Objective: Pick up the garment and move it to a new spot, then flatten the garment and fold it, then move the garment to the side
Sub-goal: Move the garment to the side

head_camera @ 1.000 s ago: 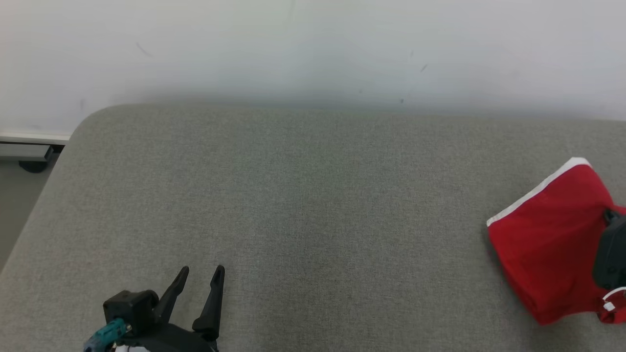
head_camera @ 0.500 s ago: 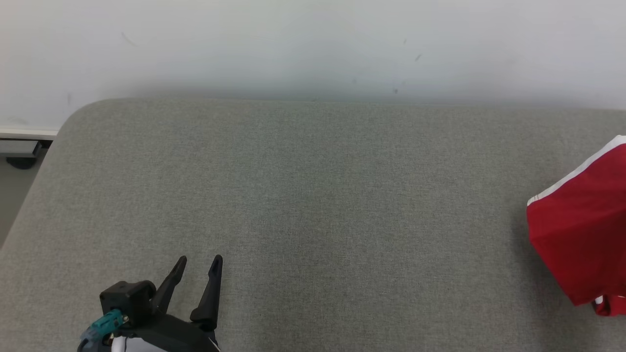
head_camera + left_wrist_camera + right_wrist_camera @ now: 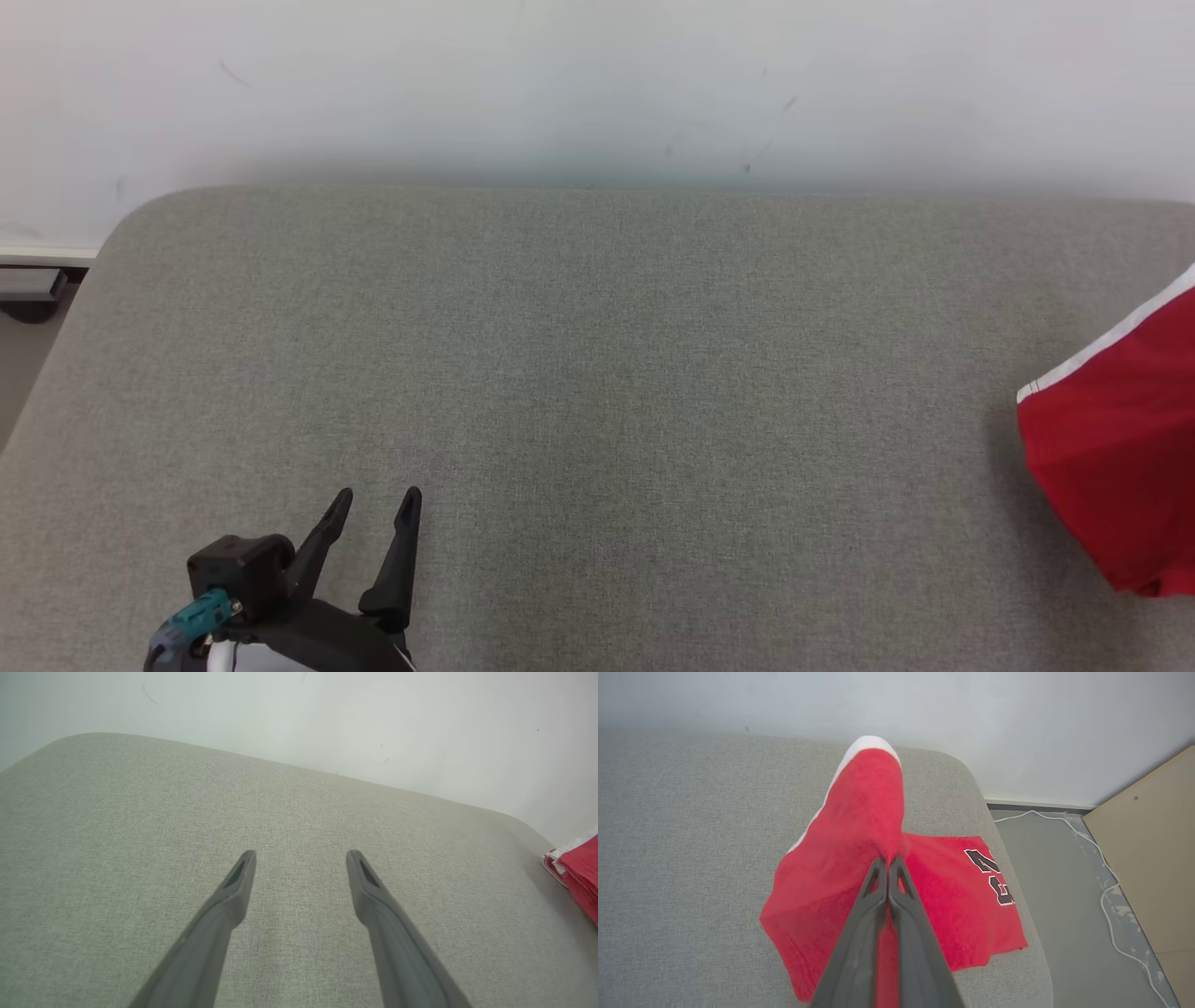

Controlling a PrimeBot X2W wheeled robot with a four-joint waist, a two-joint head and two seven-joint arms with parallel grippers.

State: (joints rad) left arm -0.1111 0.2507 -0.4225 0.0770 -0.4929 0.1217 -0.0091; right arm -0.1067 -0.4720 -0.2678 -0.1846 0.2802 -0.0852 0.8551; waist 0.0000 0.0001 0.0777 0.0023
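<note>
**Left side.** The left gripper (image 3: 377, 497) hovers over the near-left part of the grey padded surface (image 3: 597, 373). Its jaws stand wide apart and hold nothing. The middle of the surface is bare.

**Right side.** The garment (image 3: 1120, 448) is at the right end of the surface, close to the rounded far-right corner. The right gripper (image 3: 888, 861) has its jaws pinched together on a raised ridge of the cloth.

**Step in hand.** This is judged to be a move step, with the garment gripped and partly lifted. Whether it is the first relocation or the final move to the side cannot be told.

**Next move.** Carry the pinched fold to the chosen spot. Keep the trailing cloth away from the right edge, beyond which lies the floor (image 3: 1045, 882). Release only once the cloth rests fully on the surface.

**Condition of the garment.**
- It is red fabric with a white trim band along one hem and black numerals on the flat part.
- One portion is pulled up into a peak.
- The remainder lies flat, in more than one layer.
</note>
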